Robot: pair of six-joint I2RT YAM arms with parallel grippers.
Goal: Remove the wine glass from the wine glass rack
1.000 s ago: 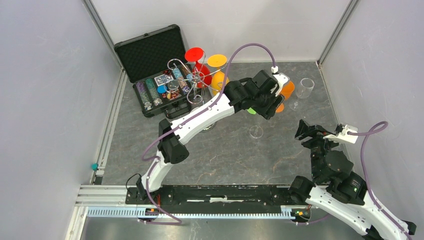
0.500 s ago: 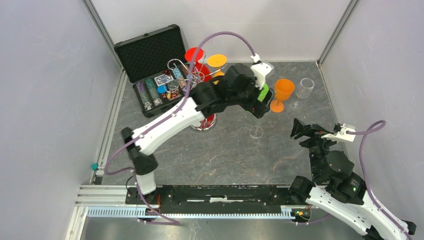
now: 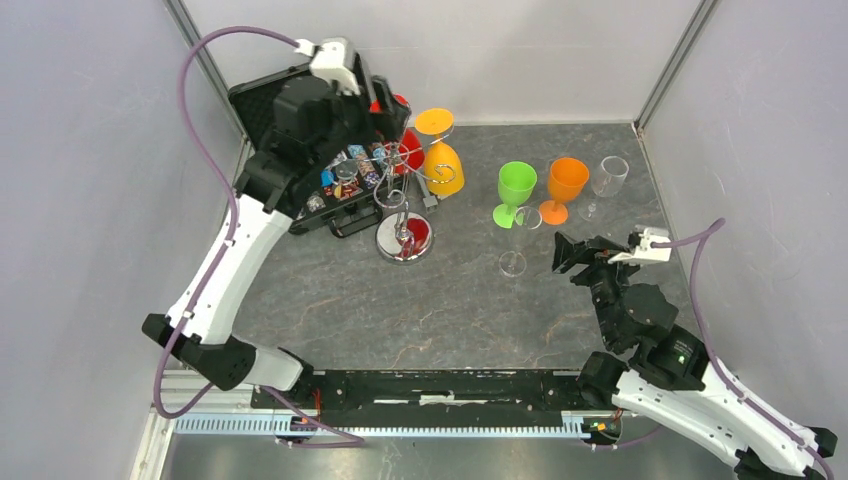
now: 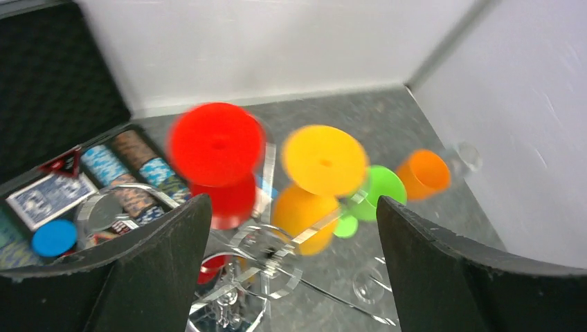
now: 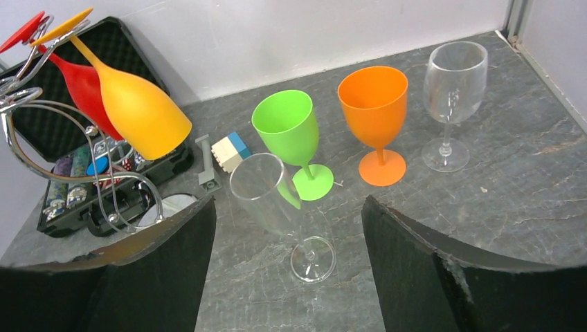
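The silver wire rack stands left of centre on its round mirror base. A red glass and a yellow glass hang upside down from its hooks. My left gripper hovers over the rack top, open and empty. In the left wrist view the rack hooks, both hanging glasses and the yellow foot lie between the open fingers. My right gripper is open and empty, low on the right, facing a clear glass standing between its fingers.
A green glass, an orange glass and a clear glass stand upright at the right. A second clear glass stands nearer. The black case of chips lies behind the rack. A small block lies beside it.
My left arm let go of the green glass, which now stands beside the orange one, and swung left to above the rack. My right gripper moved slightly left and forward.
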